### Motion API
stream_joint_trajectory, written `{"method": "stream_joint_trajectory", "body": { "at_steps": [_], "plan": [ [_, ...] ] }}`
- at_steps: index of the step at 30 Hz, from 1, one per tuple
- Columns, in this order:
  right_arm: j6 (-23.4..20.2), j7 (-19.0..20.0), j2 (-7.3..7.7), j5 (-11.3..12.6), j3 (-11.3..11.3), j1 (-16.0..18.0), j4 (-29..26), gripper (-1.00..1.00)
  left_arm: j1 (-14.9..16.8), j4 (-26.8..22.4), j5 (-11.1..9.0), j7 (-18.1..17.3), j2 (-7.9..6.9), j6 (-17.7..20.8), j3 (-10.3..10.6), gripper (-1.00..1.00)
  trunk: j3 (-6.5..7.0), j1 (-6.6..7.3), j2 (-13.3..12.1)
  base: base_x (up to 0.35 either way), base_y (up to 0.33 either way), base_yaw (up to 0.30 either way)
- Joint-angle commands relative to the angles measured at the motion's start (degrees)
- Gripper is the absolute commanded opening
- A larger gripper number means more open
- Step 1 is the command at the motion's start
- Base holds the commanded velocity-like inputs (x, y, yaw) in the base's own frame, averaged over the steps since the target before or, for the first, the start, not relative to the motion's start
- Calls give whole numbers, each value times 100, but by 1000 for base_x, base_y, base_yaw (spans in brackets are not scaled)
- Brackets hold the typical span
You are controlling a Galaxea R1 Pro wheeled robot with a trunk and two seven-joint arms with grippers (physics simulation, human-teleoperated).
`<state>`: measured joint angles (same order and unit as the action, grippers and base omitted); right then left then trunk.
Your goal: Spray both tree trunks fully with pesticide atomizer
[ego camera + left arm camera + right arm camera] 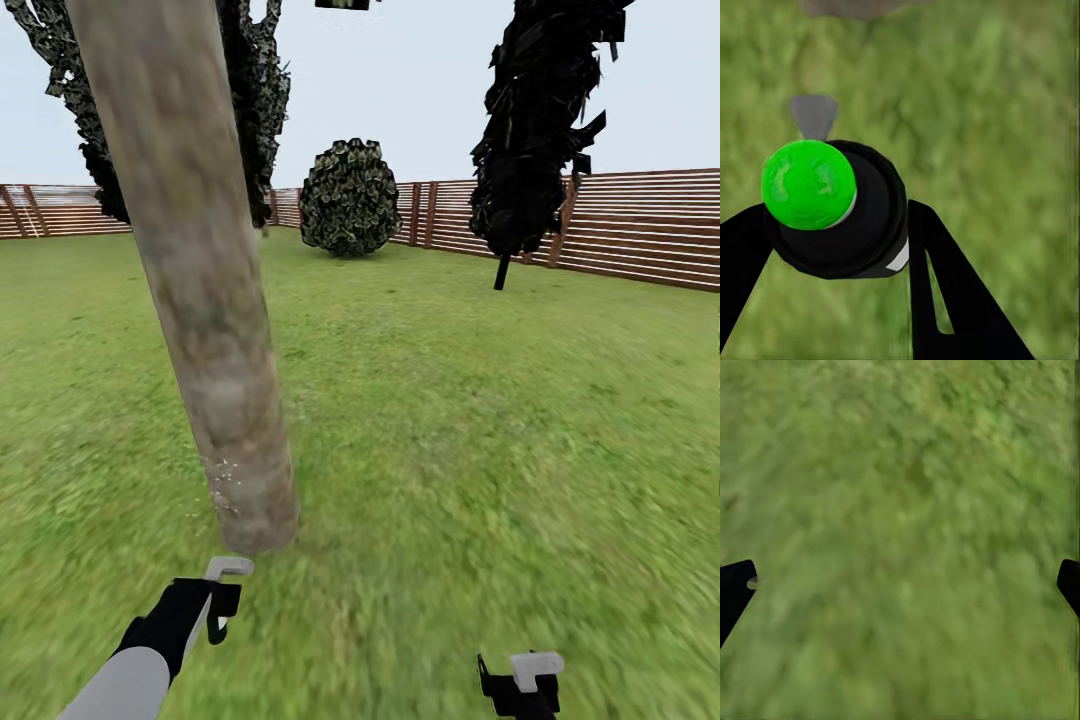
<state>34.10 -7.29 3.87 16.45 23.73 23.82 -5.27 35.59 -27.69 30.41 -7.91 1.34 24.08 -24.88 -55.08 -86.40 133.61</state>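
Observation:
A thick pale tree trunk [195, 270] leans across the head view and meets the lawn just ahead of my left gripper [215, 600]. Small pale specks dot its lower part. In the left wrist view my left gripper [832, 217] is shut on the pesticide atomizer [844, 217], a black cylinder with a bright green ball on top and a grey nozzle [814, 116] pointing toward the trunk's base [847, 6]. My right gripper [520, 682] hangs low at the right, open [900, 585] over bare grass, its fingers wide apart and holding nothing.
Green lawn [480, 420] stretches away on all sides. A brown slat fence [630, 225] rings the far edge. A near-black conifer [540, 130] stands at the right, a round mottled bush [348, 197] by the fence, and dark leafy foliage [255, 90] behind the trunk.

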Motion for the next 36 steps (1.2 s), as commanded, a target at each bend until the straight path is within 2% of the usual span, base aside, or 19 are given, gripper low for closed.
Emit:
{"method": "stream_joint_trajectory", "body": {
  "at_steps": [1,13,16,20,33,34,36],
  "plan": [
    [0,0,0,0,0,0,0,100,0,-4,0,0,-1,0,1,-100,0,0,0,1,-272,0],
    [0,0,-6,-2,0,0,0,100,0,-52,0,0,-20,3,-9,-100,0,0,0,0,-273,0],
    [0,0,-8,-2,0,3,0,100,0,-64,0,0,-26,1,-199,-100,0,0,0,0,-274,48],
    [0,0,-16,-2,0,4,0,100,0,-70,0,-5,-39,0,-289,-100,0,0,0,0,-274,228],
    [0,0,-18,-3,0,3,1,100,-2,-58,0,-9,-20,-29,-289,-100,0,0,0,62,-274,277],
    [0,0,-18,-7,0,1,0,100,-5,-39,0,-9,-18,-60,-289,-100,0,0,0,85,-274,278],
    [0,0,-18,-9,6,1,7,100,-5,-15,5,-4,-8,-443,-291,-100,0,0,0,69,-274,278]
  ]
}}
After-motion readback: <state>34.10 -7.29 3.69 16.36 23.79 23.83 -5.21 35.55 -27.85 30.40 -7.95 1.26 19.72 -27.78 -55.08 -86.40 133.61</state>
